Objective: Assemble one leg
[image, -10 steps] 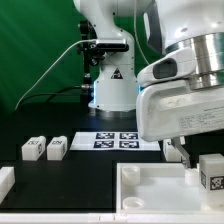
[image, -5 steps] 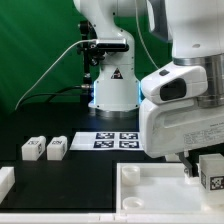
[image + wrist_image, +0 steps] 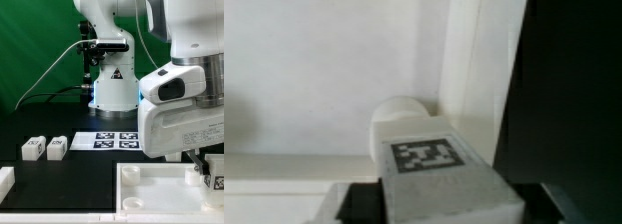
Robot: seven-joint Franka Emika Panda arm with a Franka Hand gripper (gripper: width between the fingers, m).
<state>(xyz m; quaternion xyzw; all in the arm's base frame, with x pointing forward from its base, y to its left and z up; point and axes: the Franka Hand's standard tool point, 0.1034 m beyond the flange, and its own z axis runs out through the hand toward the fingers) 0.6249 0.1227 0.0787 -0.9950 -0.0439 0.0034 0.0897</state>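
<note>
Looking down the wrist view, I see the gripper (image 3: pixel 438 203) pinching the leg (image 3: pixel 434 150). Its long axis runs away from the fingers, rounded far end by the tray's (image 3: pixel 313 80) inner corner, tag toward the camera. Farther off lies the tray's white floor.

Tray rim (image 3: pixel 473 50) tight beside leg (image 3: pixel 434 150)
</note>
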